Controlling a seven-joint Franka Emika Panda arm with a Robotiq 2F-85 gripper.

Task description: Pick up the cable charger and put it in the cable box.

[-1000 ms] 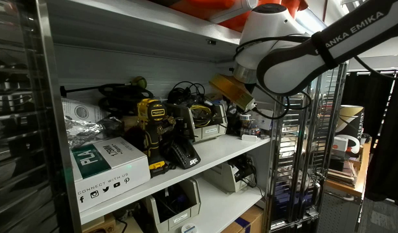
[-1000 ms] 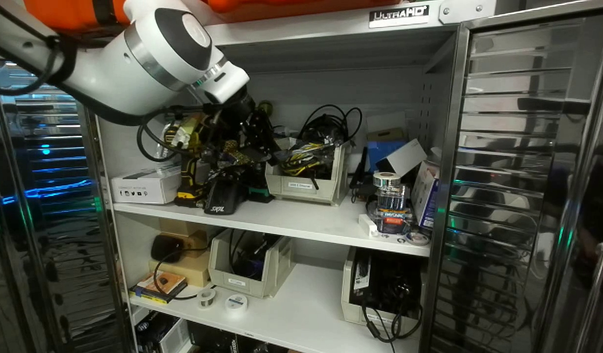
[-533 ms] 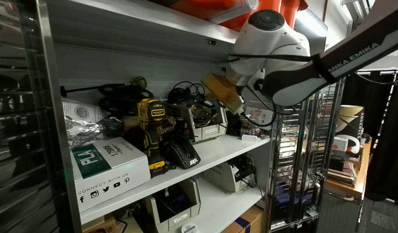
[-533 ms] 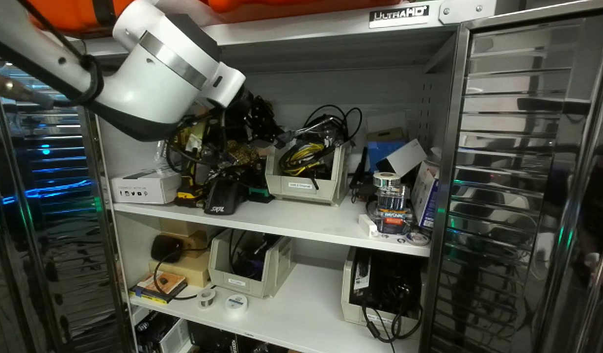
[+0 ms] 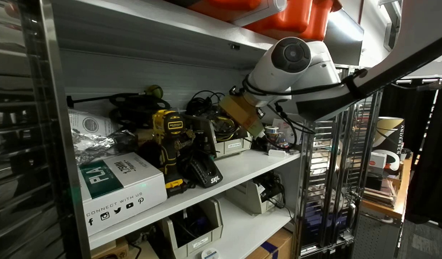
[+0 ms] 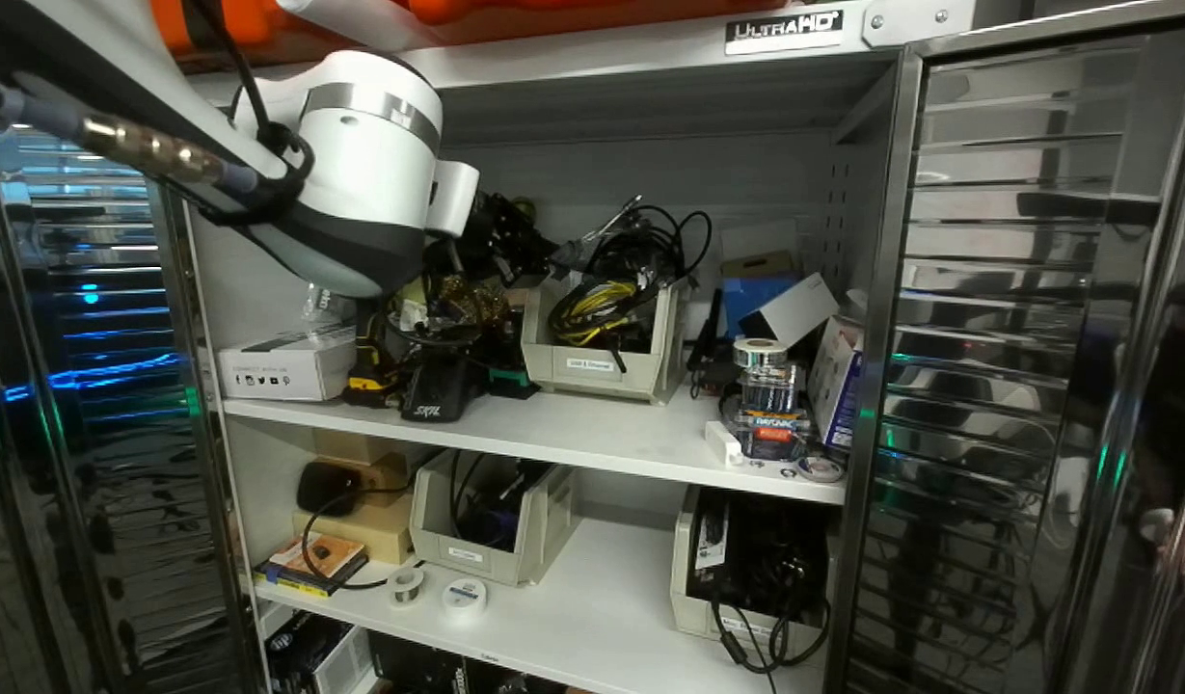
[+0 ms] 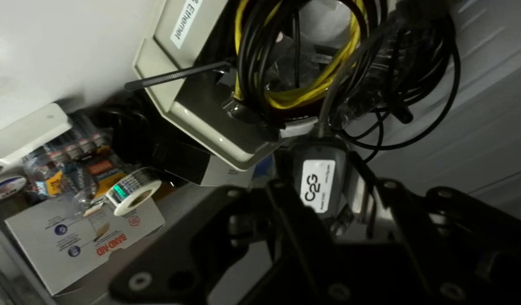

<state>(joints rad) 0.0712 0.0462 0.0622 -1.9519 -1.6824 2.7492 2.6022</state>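
You'll see your arm (image 6: 368, 169) in both exterior views: smooth, rounded white shells (image 5: 319, 70) with black and grey panels (image 6: 370, 246). In an exterior view it carries 1 shiny silver band (image 6: 370, 108), a stubby white housing (image 6: 452, 198), and a cable section (image 6: 144, 145) in slate grey and glossy copper-brown. In an exterior view you get 1 round, ringed dark-grey cap (image 5: 291, 55), a boxy amber-brown block (image 5: 242, 112) and thin black cables (image 5: 314, 89) looped around the white. In the wrist view, your gripper (image 7: 319, 169) is black, built from angular links (image 7: 309, 237) with round silver screw heads (image 7: 140, 281).
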